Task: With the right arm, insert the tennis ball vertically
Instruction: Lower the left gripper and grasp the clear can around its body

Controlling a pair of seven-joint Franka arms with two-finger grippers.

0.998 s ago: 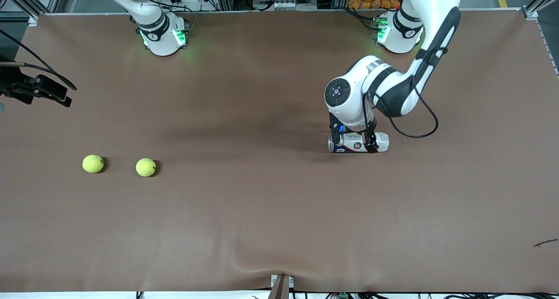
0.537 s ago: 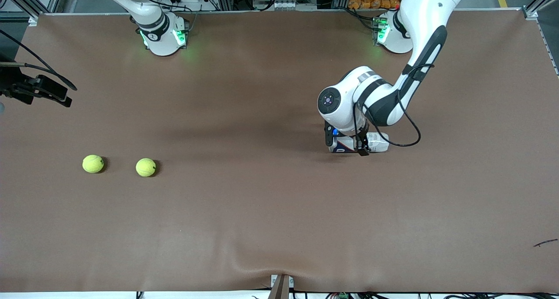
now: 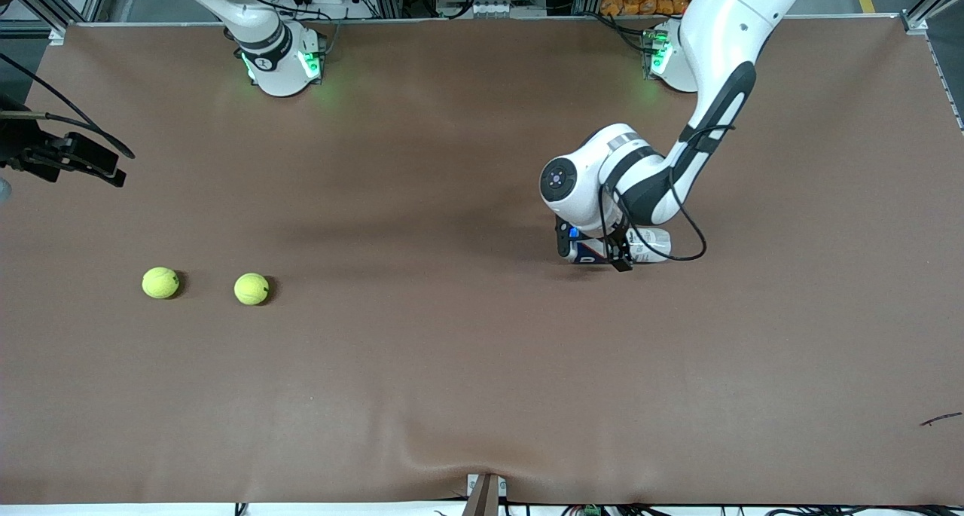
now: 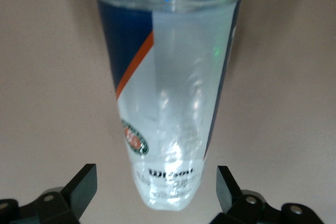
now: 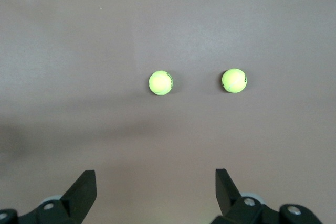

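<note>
While the right arm is waiting with most of its length out of the front view, the right tool (image 5: 155, 190) is hanging high over the table (image 3: 452, 395) at about ten o'clock. There it is showing only as a dark shape cut off by the picture's edge. Its own wrist view is showing its two fingers standing wide apart with nothing between them, looking down on both balls from well above.

Near nine o'clock on the table, the first tennis ball (image 3: 160, 282) is resting by itself. The second tennis ball (image 3: 251, 288) is lying just toward the table's middle from it, apart from it and a touch nearer the front camera. Both are showing as bright yellow-green, round and fuzzy, with a faint dark mark on each that is too small to read. Neither is touching anything but the table.

At about three o'clock from the table's middle, the ball can (image 3: 649, 245) is lying on its side, not upright. The left arm's wrist is covering much of it in the front view. Up close it is a clear plastic tube with a blue panel, an orange stripe, a small round badge and dark lettering. Its rim is being cut off by the wrist picture's edge, so I cannot tell whether a lid is on it.

The left tool (image 3: 591, 251) is down at the can, its fingers spread wide on either side of the tube with a gap showing at each, so it is gripping nothing.
</note>
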